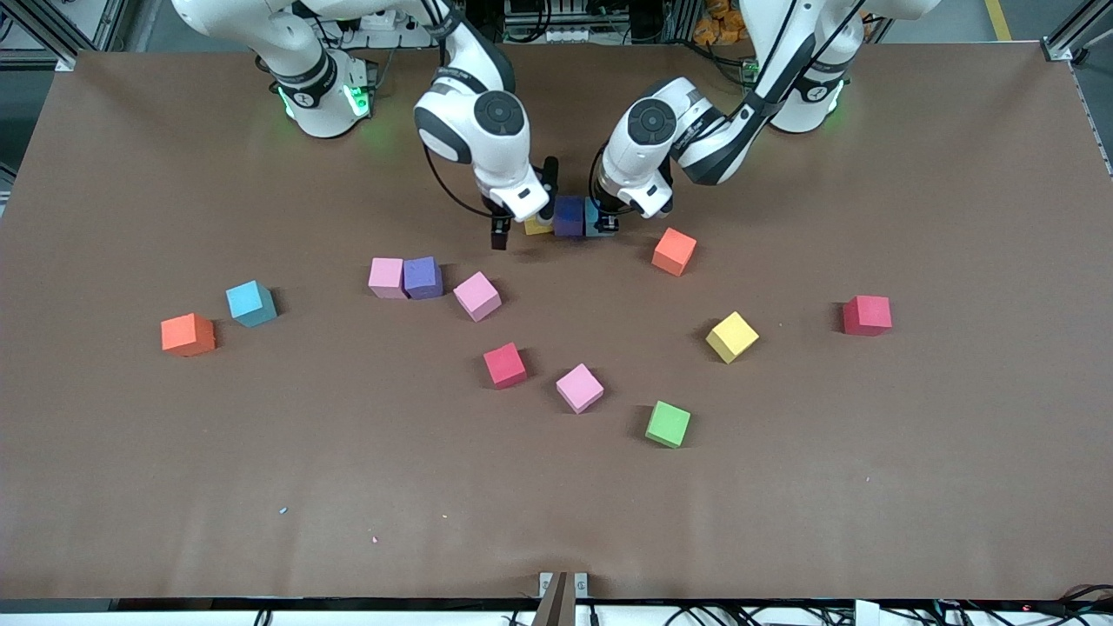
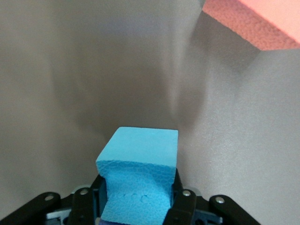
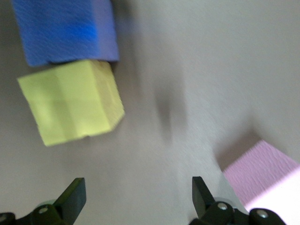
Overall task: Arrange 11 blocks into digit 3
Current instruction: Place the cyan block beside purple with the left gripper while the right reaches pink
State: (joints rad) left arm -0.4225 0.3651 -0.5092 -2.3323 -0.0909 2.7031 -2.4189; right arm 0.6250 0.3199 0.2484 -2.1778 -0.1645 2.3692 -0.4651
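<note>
A yellow block (image 1: pixel 536 228), a purple block (image 1: pixel 569 216) and a light blue block (image 1: pixel 594 217) stand in a short row near the robots' bases. My left gripper (image 1: pixel 606 223) is shut on the light blue block (image 2: pixel 140 173) at that row's end toward the left arm. My right gripper (image 1: pixel 522 222) hangs open and holds nothing, just over the table beside the yellow block (image 3: pixel 75 101). The purple block (image 3: pixel 65 30) shows past the yellow one. Loose blocks lie nearer the front camera: pink (image 1: pixel 386 277), purple (image 1: pixel 423 277), pink (image 1: pixel 477 296), red (image 1: pixel 505 364), pink (image 1: pixel 580 388), green (image 1: pixel 668 424), yellow (image 1: pixel 731 336).
An orange block (image 1: pixel 674 251) lies close by the left gripper. A red block (image 1: pixel 867 315) sits toward the left arm's end. A teal block (image 1: pixel 250 303) and an orange block (image 1: pixel 188 335) sit toward the right arm's end. The brown table (image 1: pixel 556 522) runs wide.
</note>
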